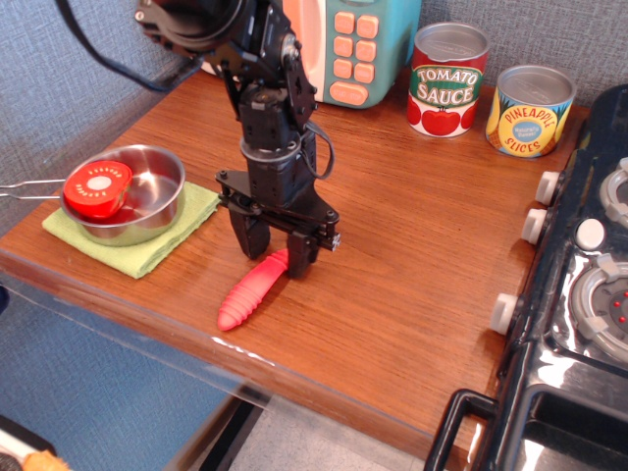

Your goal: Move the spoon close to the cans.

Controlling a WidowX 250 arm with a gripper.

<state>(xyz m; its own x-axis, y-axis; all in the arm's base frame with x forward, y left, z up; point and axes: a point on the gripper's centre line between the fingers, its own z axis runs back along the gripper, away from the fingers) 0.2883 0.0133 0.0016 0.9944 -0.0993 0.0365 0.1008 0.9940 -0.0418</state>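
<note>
The spoon (pixel 247 294) lies on the wooden table (pixel 412 255), its ribbed red-pink handle pointing to the front left. Its silver bowl is hidden behind the arm. My gripper (pixel 275 257) is down at table level, its two black fingers (pixel 249 238) still open around the upper end of the handle, one on each side. The spoon still rests on the table. The cans stand at the back right: the red Tomato Sauce can (pixel 447 80) and, to its right, the shorter yellow-blue Pineapple Slices can (pixel 530 110). They are far from the spoon.
A steel pan (pixel 147 211) holding a red round lid-like piece (pixel 97 188) sits on a green cloth (pixel 186 221) at the left. A toy microwave (pixel 343 49) stands at the back. A black toy stove (pixel 589 294) borders the right side. The table's front edge is close to the spoon.
</note>
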